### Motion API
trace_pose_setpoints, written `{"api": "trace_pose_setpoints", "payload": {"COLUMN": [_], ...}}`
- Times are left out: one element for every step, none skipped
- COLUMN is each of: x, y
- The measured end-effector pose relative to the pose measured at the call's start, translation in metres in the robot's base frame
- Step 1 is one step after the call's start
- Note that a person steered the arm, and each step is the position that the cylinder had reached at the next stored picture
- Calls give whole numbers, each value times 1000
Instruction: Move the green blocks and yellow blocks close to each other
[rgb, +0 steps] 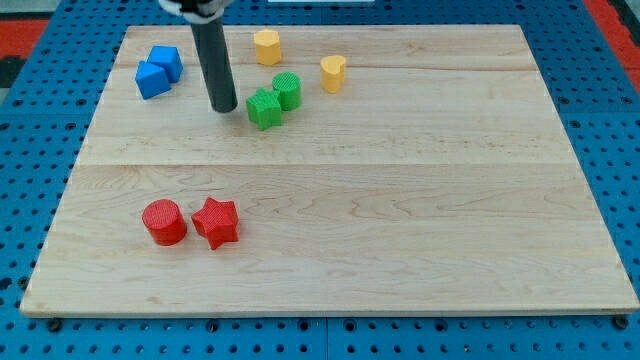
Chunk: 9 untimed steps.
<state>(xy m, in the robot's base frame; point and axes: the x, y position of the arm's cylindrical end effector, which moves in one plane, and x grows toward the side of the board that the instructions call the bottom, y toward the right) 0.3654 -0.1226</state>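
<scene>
The 2 green blocks sit touching each other near the view's top, left of centre: a green star-like block (264, 108) and, just beside it toward the upper right, a green cylinder (287, 90). The 2 yellow blocks stand near them but apart: a yellow hexagonal block (266, 46) above the greens toward the view's top, and a yellow block (333, 73), possibly heart-shaped, to the greens' right. All 4 look like small, stiff, ribbed plastic pieces, probably light and apt to slide readily on the smooth wood; since there is nothing to grasp with, each would best be pushed squarely on a flat side through its middle, as an off-centre shove would likely spin it or let it slip round the rod. My tip (224, 108) rests on the desk (400, 220) just left of the green star-like block, near it but seemingly not touching. This arm carries no claw, so nothing is spread, pressed together or pinching. Farther out, 2 blue blocks (158, 72) huddle at the view's upper left, and a red cylinder (164, 221) and red star (216, 221) lie at the lower left. No brands, labels or writing can be read.
</scene>
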Motion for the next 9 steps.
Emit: {"api": "trace_pose_setpoints", "payload": {"x": [11,8,1,-4,-15,-19,-4,-23,-88], "y": [11,52,57,59,86,107,87,-16,-45]}}
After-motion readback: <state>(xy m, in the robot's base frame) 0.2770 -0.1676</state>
